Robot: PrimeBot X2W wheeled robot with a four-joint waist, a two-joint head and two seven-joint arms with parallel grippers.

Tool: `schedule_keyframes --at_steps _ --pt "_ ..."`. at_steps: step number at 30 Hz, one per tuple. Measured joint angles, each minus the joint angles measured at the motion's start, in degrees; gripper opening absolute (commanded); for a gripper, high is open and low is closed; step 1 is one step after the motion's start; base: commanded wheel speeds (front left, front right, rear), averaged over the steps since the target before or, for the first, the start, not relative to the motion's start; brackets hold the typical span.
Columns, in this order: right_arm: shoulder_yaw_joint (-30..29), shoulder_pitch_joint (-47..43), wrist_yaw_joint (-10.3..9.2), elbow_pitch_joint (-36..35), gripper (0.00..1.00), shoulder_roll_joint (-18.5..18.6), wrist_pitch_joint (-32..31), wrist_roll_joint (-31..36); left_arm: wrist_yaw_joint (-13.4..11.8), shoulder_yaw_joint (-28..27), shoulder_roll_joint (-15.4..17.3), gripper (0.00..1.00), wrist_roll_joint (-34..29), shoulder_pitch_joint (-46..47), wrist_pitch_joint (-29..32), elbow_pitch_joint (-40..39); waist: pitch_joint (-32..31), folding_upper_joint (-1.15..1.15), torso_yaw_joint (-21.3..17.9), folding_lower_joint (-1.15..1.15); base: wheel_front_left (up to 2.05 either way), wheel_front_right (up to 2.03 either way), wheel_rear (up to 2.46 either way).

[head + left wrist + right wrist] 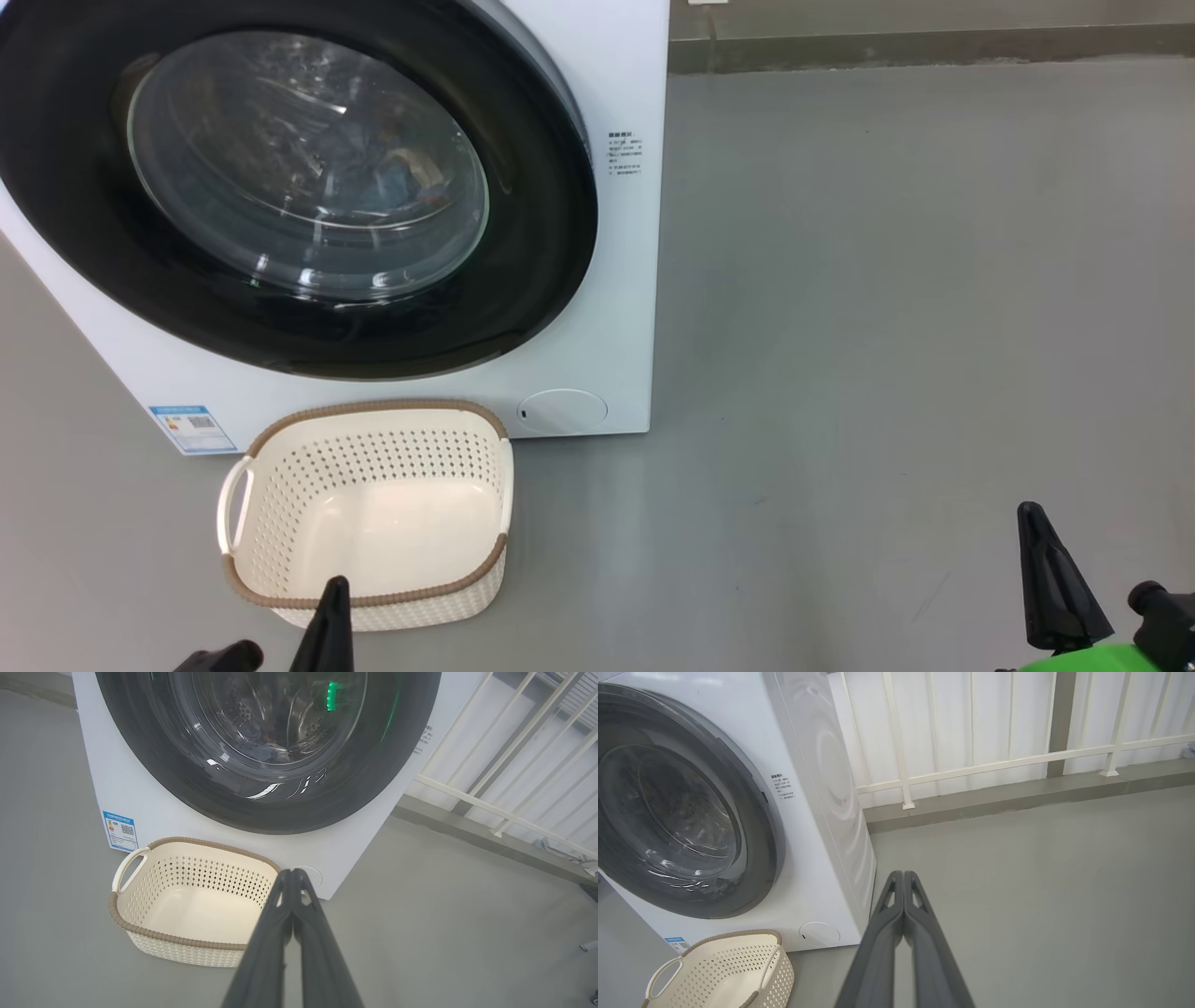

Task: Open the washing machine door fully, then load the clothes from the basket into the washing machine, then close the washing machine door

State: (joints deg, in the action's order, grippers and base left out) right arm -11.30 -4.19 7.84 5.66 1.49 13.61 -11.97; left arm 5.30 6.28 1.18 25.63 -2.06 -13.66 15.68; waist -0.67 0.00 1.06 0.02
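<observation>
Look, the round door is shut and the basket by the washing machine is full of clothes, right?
Not quite. The basket is empty: the head view shows its bare bottom. The round door is shut, and the basket does sit by the washing machine.

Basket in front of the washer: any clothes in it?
No, the basket is empty in the head view, its cream bottom bare.

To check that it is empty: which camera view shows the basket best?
The head view: the basket shows almost whole from above, its floor bare. In the left wrist view the left gripper hides one corner; the right wrist view cuts off its lower part.
</observation>
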Motion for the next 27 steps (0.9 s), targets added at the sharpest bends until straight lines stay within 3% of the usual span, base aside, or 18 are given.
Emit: schedule_keyframes --at_steps 27 --pt "0.8 0.7 0.00 2.2 0.00 0.0 -4.5 -18.3 0.1 -2.5 0.0 0.00 15.3 0.4 4.7 0.0 0.3 0.00 -0.3 -0.01 0.00 0.00 0.00"
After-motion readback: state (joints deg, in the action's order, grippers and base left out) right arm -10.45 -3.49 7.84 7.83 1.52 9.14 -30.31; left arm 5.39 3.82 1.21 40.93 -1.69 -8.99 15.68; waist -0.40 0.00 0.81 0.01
